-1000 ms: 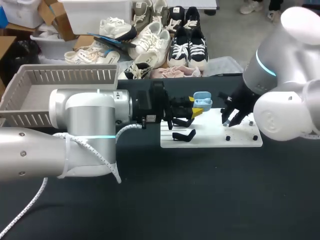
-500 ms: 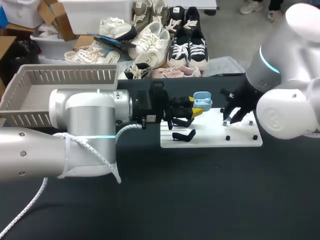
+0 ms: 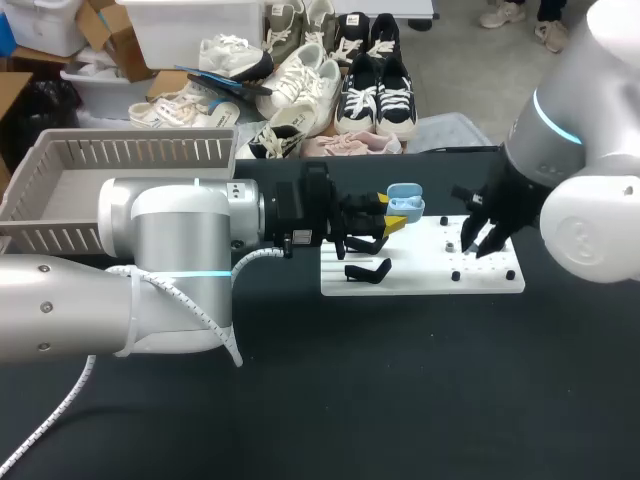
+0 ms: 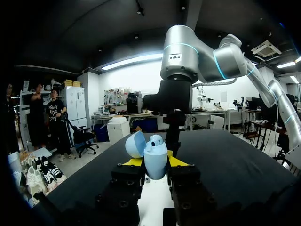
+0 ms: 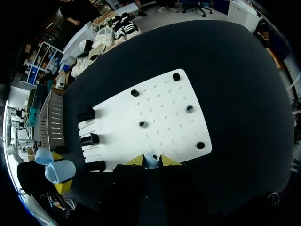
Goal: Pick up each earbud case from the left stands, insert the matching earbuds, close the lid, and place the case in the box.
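Left gripper [image 4: 155, 162] pinches the earbud case [image 4: 155, 157], long axis along the fingers, lid open on the side toward the shoes. Right gripper [image 5: 152, 161] pinches an earbud [image 5: 151, 159].

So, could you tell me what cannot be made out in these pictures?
- Right wrist view: the earbud in the right gripper is too small to tell left from right.
- Left wrist view: the earbud case, held in the left gripper, hides most of its inside behind its own wall.
- Head view: the left arm covers the near corner of the box.
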